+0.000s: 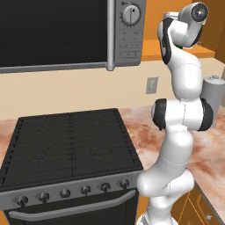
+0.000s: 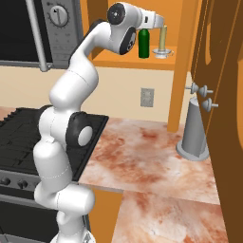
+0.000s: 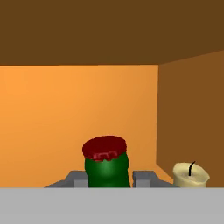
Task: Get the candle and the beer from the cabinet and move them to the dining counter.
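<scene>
Neither item has left the cabinet [image 2: 187, 57] yet, so the task looks to be at its very start: the first pick is under way, and both carries to the dining counter remain.

The arm reaches up into the open orange cabinet, with the tool [image 3: 108, 178] level with the beer [image 3: 106, 162]. In the hand view the green bottle's neck and red cap sit squarely between the two grey fingers [image 3: 145, 177], which stand spread on either side of it; whether they already press on the glass cannot be told, but a small gap shows on each side, so the tool reads as spread rather than pinching.

The cabinet shelf holds two things. The beer [image 2: 144, 43] stands upright towards the right of the shelf, just beside the tool [image 2: 159, 23]. The candle [image 2: 163, 39], pale cream with a dark wick, stands upright to its right, near the cabinet's right wall and close to the bottle without touching it.

Below, on the marbled tabletop [image 2: 142, 156], a tall grey canister [image 2: 193, 130] stands at the right, beside the open cabinet door [image 2: 223, 95].
</scene>
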